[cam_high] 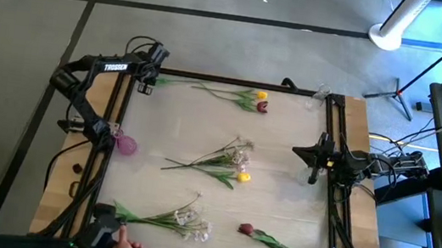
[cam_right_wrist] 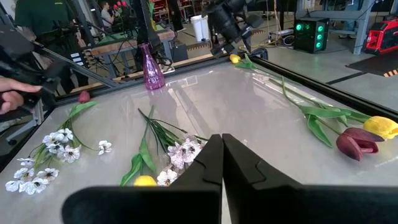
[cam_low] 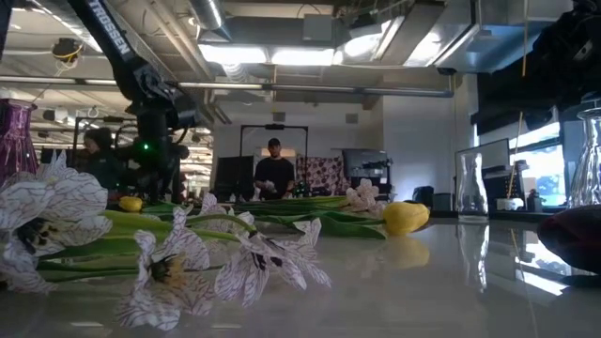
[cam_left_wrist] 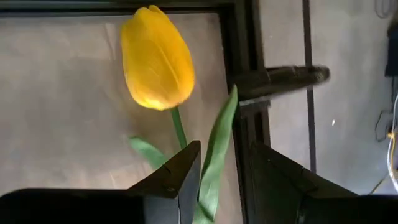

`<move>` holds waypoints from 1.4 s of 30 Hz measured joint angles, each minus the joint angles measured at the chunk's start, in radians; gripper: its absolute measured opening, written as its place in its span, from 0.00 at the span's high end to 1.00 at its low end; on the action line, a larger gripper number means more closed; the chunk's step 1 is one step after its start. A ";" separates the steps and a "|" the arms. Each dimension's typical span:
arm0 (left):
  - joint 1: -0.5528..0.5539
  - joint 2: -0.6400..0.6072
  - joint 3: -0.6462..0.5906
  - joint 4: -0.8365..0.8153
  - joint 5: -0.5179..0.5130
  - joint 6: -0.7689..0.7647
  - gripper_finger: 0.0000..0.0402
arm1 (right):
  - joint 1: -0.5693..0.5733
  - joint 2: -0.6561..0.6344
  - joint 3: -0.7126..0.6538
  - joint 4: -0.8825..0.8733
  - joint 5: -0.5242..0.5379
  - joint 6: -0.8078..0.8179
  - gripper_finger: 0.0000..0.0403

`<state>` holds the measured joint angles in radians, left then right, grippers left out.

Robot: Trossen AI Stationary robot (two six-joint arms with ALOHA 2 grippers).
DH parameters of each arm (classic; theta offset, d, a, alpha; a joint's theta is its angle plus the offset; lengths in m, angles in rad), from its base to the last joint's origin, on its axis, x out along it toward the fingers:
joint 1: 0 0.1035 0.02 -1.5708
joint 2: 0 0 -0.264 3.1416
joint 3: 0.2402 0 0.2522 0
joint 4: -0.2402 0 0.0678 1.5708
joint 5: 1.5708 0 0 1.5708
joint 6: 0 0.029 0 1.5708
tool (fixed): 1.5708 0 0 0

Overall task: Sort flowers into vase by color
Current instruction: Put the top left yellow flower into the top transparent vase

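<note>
Your left gripper (cam_high: 147,85) sits at the upper left of the high view, fingers apart around the stem of a yellow tulip (cam_left_wrist: 157,57), not clamped; your right gripper (cam_high: 298,153) waits at right of centre, fingers together; other flowers (cam_high: 216,164) lie mid-table, a purple vase (cam_high: 125,143) at left.

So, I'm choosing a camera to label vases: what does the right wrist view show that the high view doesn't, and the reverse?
Only the right wrist view shows the purple vase from the side, narrow-necked and upright, and the right gripper shut. Only the high view shows the whole table and the dark red tulip at its near edge. Both show the yellow and dark red tulip pair and the left gripper.
</note>
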<state>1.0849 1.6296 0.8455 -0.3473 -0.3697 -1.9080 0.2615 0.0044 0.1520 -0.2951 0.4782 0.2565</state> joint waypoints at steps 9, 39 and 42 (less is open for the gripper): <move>0.031 0.033 0.000 -0.008 0.070 -0.133 0.71 | 0.000 0.000 0.000 0.000 0.000 0.000 1.00; -0.461 -0.392 -0.002 -0.321 0.245 0.562 1.00 | 0.000 0.000 0.000 0.000 0.000 0.000 1.00; -0.525 -0.495 -0.001 -0.420 0.231 0.634 1.00 | 0.000 0.000 0.000 0.000 0.000 0.000 1.00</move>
<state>0.5600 1.1349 0.8444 -0.7670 -0.1388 -1.2740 0.2616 0.0044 0.1523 -0.2955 0.4782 0.2565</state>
